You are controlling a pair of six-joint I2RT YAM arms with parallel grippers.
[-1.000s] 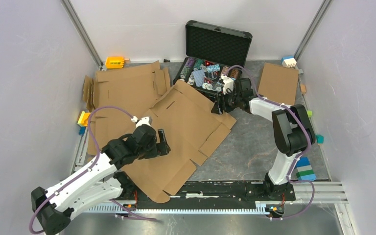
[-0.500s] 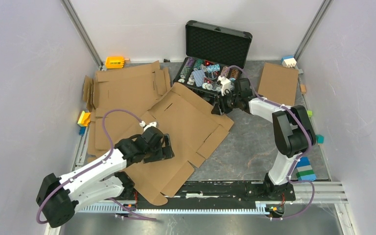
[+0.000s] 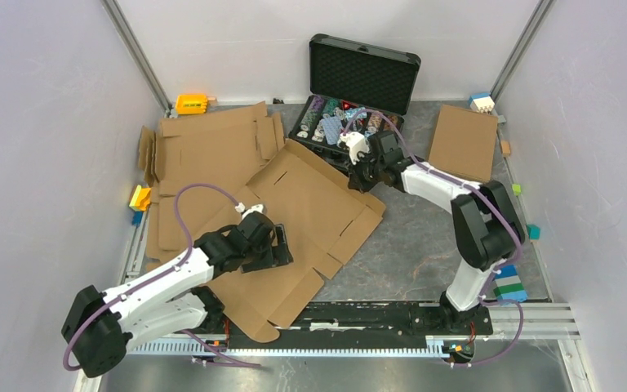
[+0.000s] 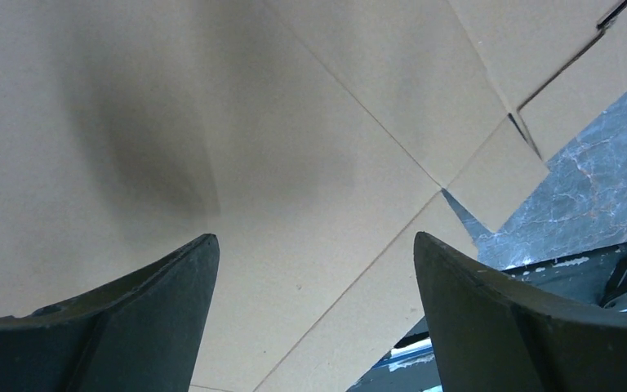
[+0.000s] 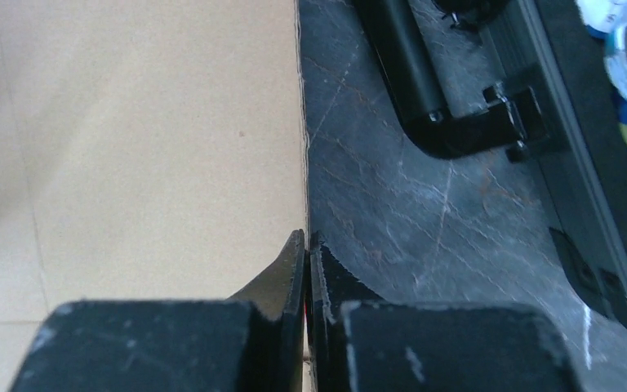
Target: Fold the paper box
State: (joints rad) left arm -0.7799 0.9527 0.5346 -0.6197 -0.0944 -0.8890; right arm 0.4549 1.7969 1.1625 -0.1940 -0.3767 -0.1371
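Note:
The paper box (image 3: 310,212) lies flat and unfolded in the middle of the table, a brown cardboard sheet with cut flaps. My left gripper (image 3: 282,245) is over its near-left part, jaws wide open; in the left wrist view the gripper (image 4: 314,237) has only bare paper box (image 4: 294,122) between its fingers. My right gripper (image 3: 362,175) is at the sheet's far right edge. The right wrist view shows this gripper (image 5: 306,235) pinched together, the paper box (image 5: 131,147) edge running straight into the thin slit between the pads.
An open black case (image 3: 363,77) with colourful chips stands just behind the right gripper. More flat cardboard (image 3: 212,143) lies at the back left, a smaller piece (image 3: 464,139) at the back right. Coloured blocks (image 3: 506,282) and a yellow object (image 3: 190,103) sit along the walls.
The right gripper has closed from open onto the box's far edge and moved left. The left arm lowered toward the sheet and is still moving.

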